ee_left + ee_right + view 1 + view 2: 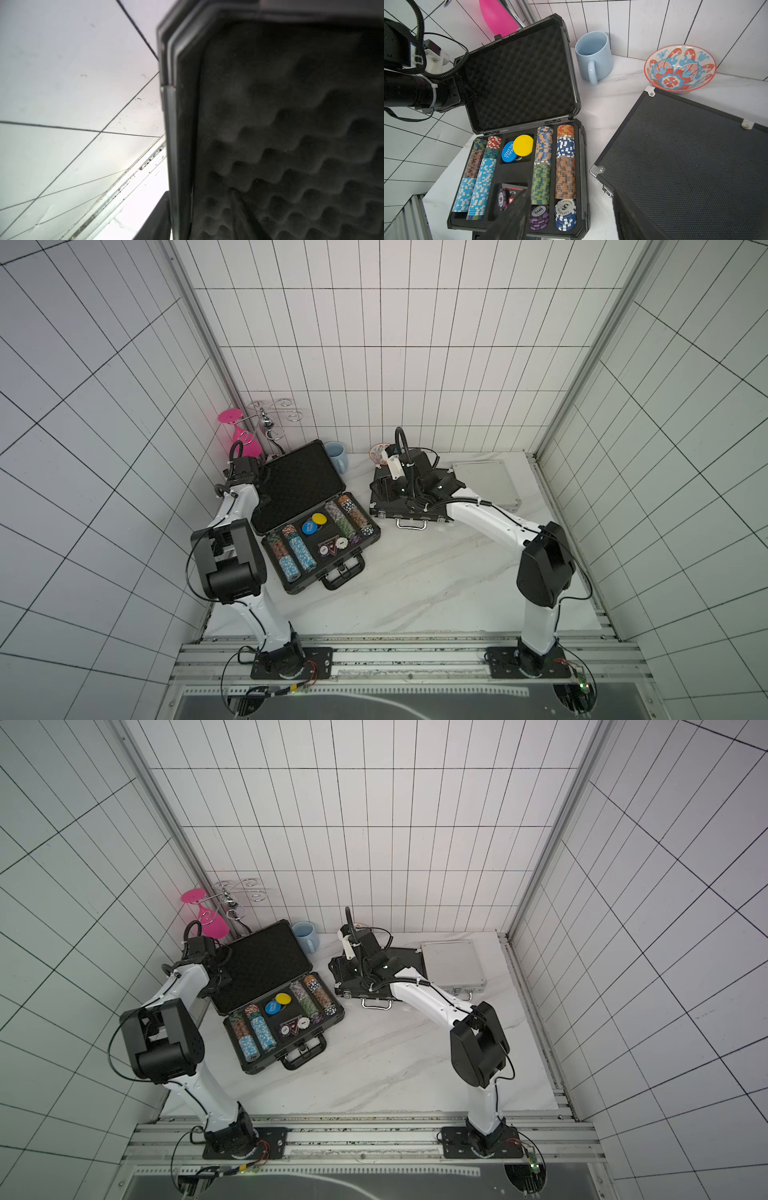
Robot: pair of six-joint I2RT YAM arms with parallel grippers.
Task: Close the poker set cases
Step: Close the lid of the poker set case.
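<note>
The large ribbed black case (374,531) lies open at the left, chips in its base. Its foam-lined lid (303,477) (519,76) stands raised. My left gripper (259,497) (466,91) is at the lid's left edge. In the left wrist view the lid's rim (178,145) runs between the fingers, one behind the lid, one on the foam. The medium black case with silver trim (399,512) (685,155) lies closed. My right gripper (384,489) (571,216) hovers open over its left edge, holding nothing. The small silver case (486,481) lies closed at the right.
A blue mug (336,456) and a patterned bowl (680,68) stand by the back wall between the cases. A pink glass (241,435) hangs on a wire rack (274,410) in the back left corner. The left wall is close behind the raised lid.
</note>
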